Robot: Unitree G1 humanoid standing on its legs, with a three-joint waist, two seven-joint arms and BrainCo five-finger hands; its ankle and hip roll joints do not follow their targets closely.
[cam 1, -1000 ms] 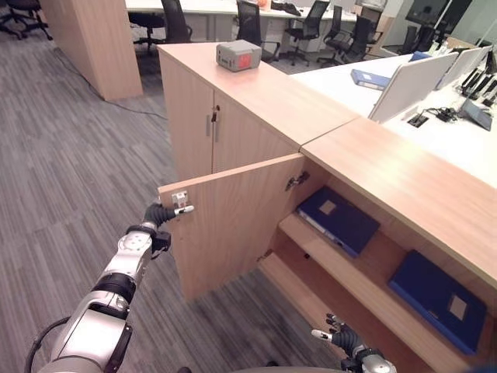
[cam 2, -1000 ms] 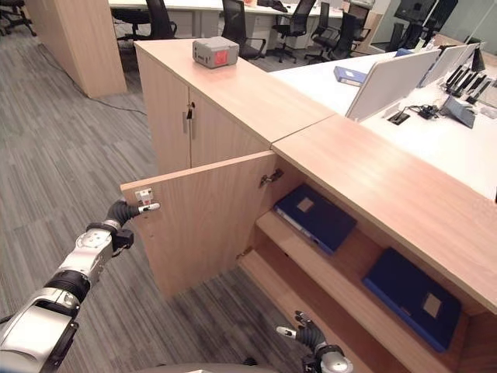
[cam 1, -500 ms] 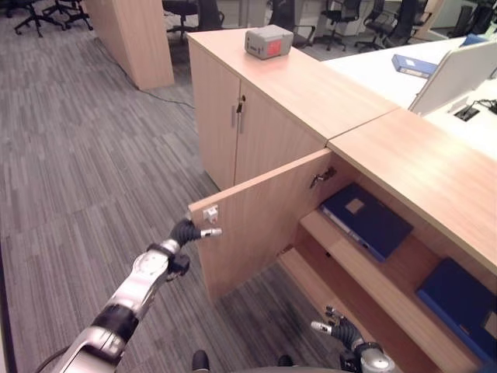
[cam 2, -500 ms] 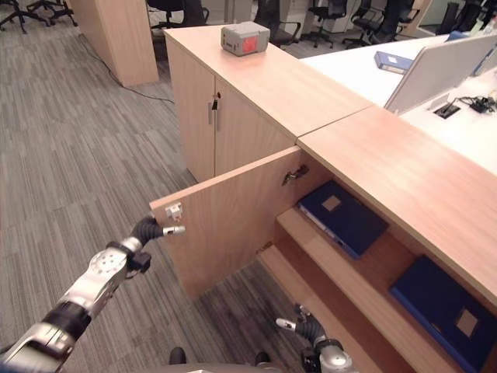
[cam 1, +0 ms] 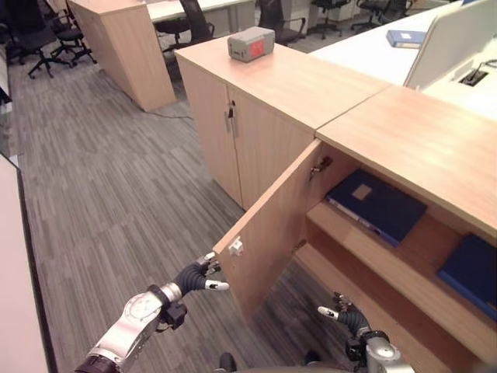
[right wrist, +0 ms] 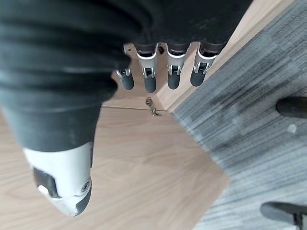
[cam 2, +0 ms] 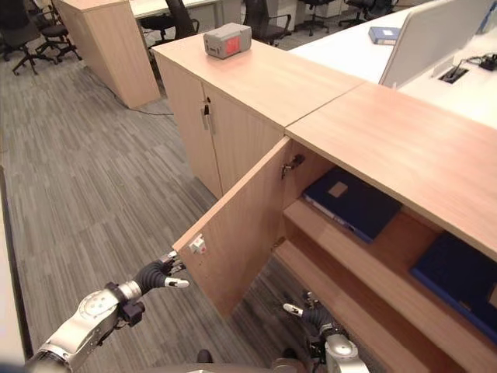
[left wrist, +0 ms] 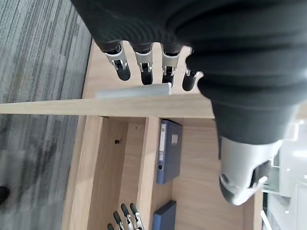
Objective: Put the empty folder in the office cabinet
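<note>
Cabinet door (cam 1: 276,225) stands swung wide open at centre frame, its free edge toward the lower left. The left hand (cam 1: 198,276) sits at that free edge, just below the small white latch fitting (cam 1: 235,247); in the left wrist view its fingers (left wrist: 144,67) are extended and rest over the door's metal handle (left wrist: 133,91) without curling round it, so the hand reads as released. The right hand (cam 1: 343,315) hangs low at the bottom right of the frame in front of the lower shelf, fingers relaxed and holding nothing.

Task item location: a dark blue folder (cam 1: 377,206) lies flat on the upper shelf (cam 1: 365,252) inside the open office cabinet (cam 1: 404,148), right of centre. A second blue folder (cam 1: 470,268) lies on the same shelf at the right edge. Which one is the empty folder cannot be told. A grey box (cam 1: 251,43) sits on the neighbouring cabinet top at upper centre.

Hazards, as a judgement:
- Door left open if the extended fingers slip off the edge during a push.
- Fingers trapped between door and frame if the hand trails the closing edge.
- Right hand or forearm struck by the door if it is not withdrawn first.
</note>
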